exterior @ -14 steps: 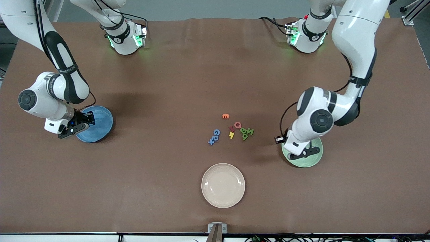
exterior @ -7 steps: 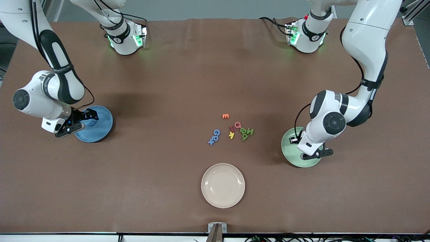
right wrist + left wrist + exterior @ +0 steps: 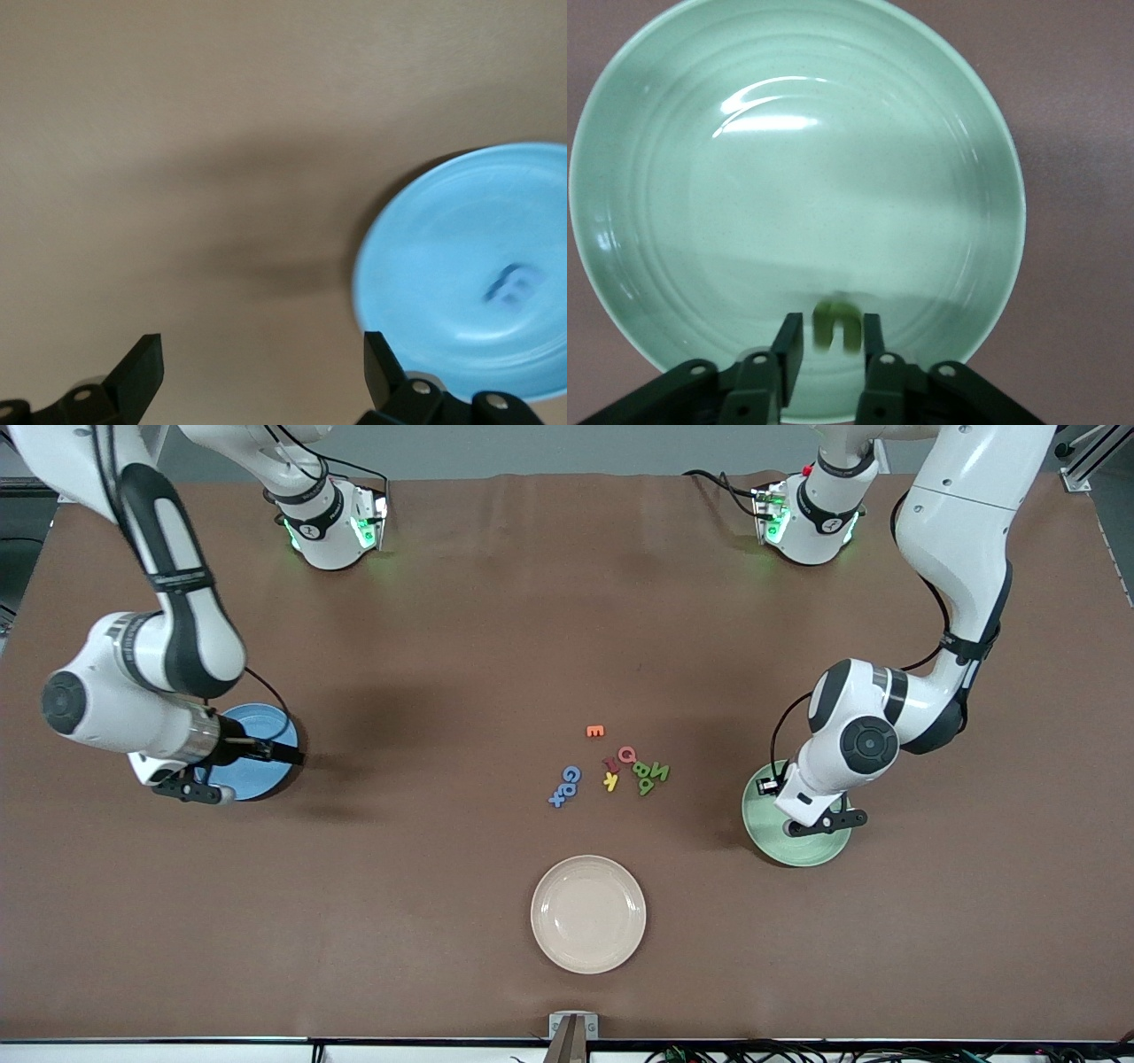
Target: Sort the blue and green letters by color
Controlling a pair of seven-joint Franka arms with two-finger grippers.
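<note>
Fingers [image 3: 788, 343] of L gripper [image 3: 831, 332] just parted; I see green n [image 3: 837, 326] dropping onto green plate [image 3: 673, 133]. R gripper [image 3: 263, 376] now wide open and empty, pulled off blue plate [image 3: 416, 266]; blue letter [image 3: 512, 288] delivered. Blue trio [image 3: 564, 786] and green trio [image 3: 651, 776] wait mid-frame.

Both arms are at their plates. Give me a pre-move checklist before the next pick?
1. Right tool open and empty, over the table beside the blue plate: ok.
2. Blue letter lying in the blue plate: ok.
3. Green letter let go by the left tool over the green plate: ok.
4. All blue and green letters sorted: not ok. The unsorted blue letters and unsorted green letters lie on the table.
5. Next pick free of other colours: not ok. The pink letter lies close beside the unsorted green letters.
</note>
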